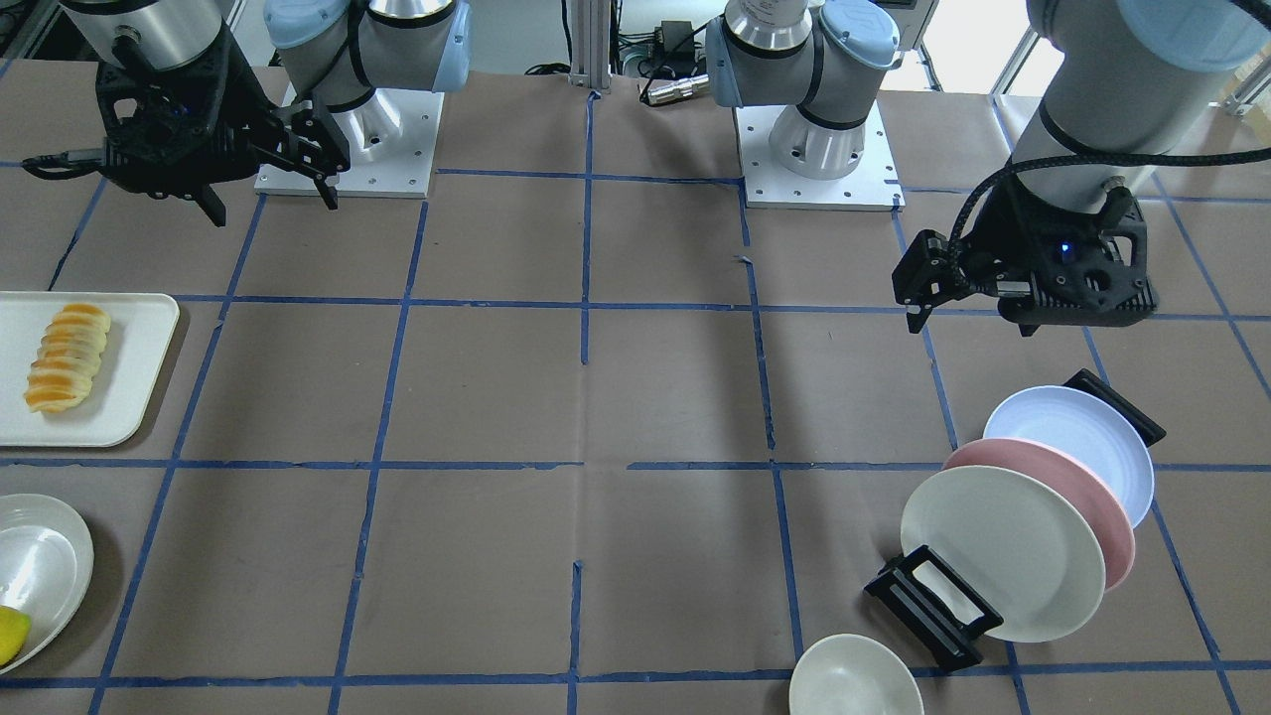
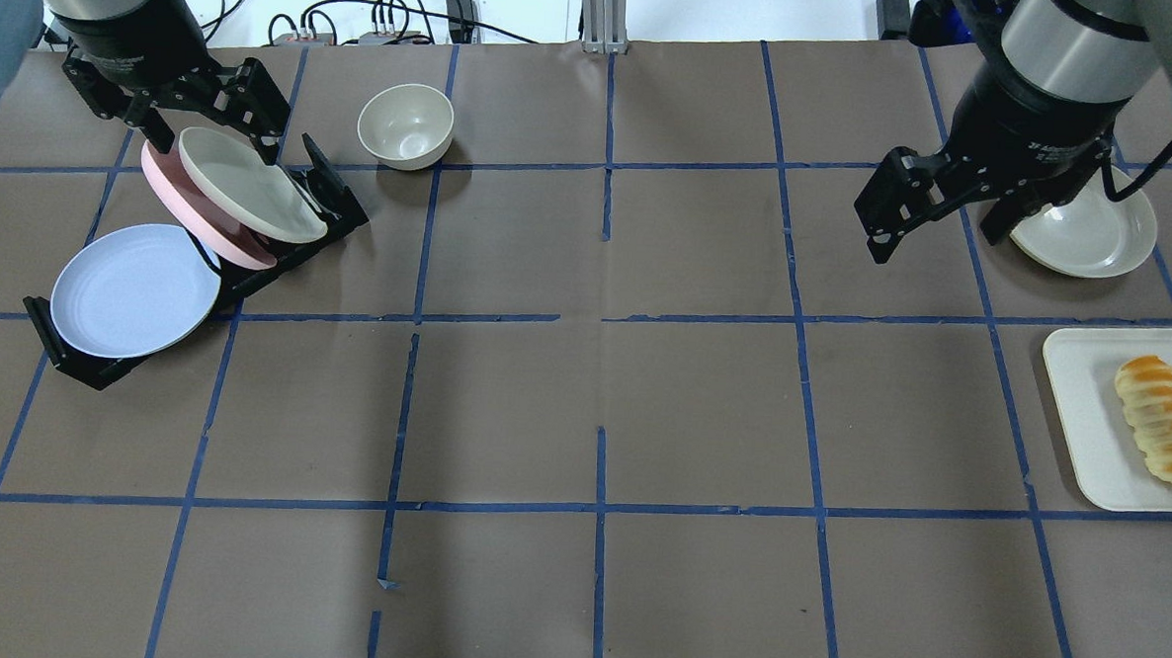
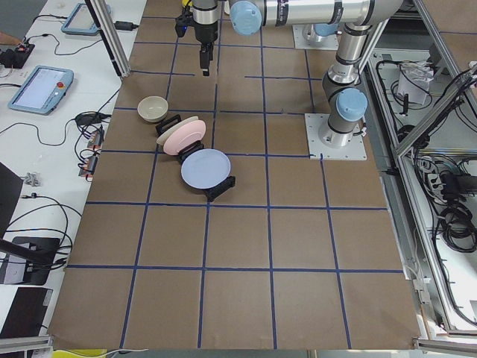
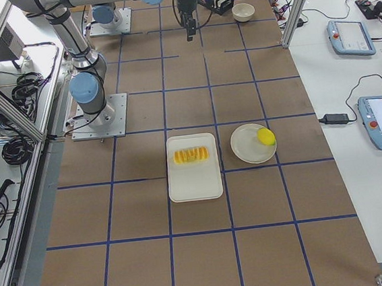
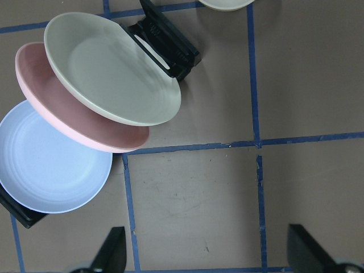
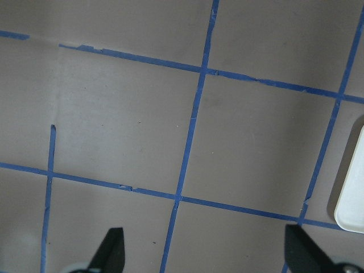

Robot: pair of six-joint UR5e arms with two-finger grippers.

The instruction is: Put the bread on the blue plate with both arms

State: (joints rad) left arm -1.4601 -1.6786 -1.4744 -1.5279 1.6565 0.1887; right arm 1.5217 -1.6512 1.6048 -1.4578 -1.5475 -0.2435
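Black fingertips of the left gripper are showing at the bottom corners of the left wrist view, spread wide with nothing between them. That gripper is hanging above the table, near the rack and touching none of the plates.

Three plates are leaning tilted in the rack, overlapping one another. The blue plate is sitting at the end nearest the robot, the pink plate is sitting in the middle, and the cream plate is sitting at the far end. A bowl is standing on the table just beyond the rack's far end.

The right gripper is hovering over bare table on the other side. Its jaws are also standing wide open and holding nothing. In its wrist view only taped paper and a corner of the tray are showing.

The bread is lying on the white tray, on the robot's right side, well apart from the blue plate and from both grippers. It is lying crosswise on the tray, toward the tray's inner edge.

Beyond the tray, a dish is holding a lemon at its rim.
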